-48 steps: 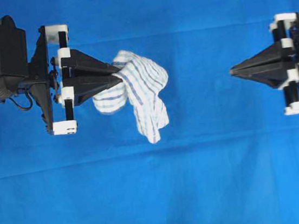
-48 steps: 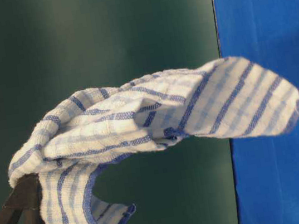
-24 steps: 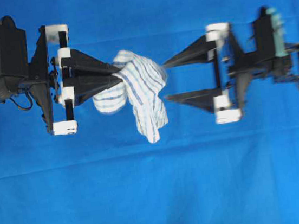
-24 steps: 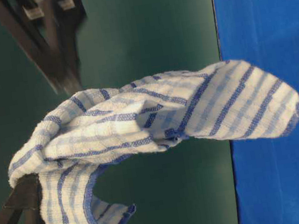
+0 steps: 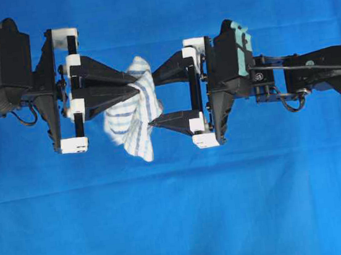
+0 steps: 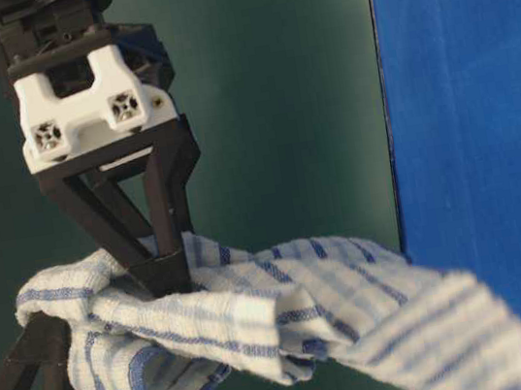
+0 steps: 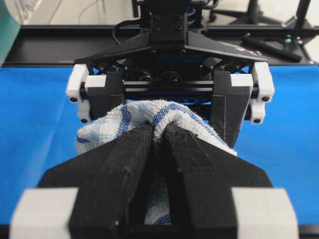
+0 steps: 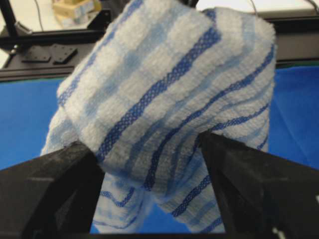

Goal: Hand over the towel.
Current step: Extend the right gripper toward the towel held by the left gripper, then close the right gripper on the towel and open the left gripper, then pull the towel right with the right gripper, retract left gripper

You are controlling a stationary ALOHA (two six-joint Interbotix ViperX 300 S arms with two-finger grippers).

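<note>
- Left gripper [image 5: 133, 89]: clamped on one end of the striped towel [image 5: 133, 116], holding it above the blue table cloth [image 5: 181, 213].
- Right gripper [image 5: 156, 98]: fingers [image 5: 167, 73] spread wide, straddling the towel's other side, not pinching.
- Towel: bunched between both grippers, loose tail hanging.

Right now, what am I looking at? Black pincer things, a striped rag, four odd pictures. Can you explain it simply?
Two robot arms face each other over a blue table cloth, each ending in a two-fingered gripper. One picture looks down from above, one looks from table height, and two come from cameras on the arms' wrists. The left gripper is shut on a checked towel, holding it in the air. The right gripper is open, its fingers on either side of the towel, apparently ready to take it. Nothing else shows on the cloth.
</note>
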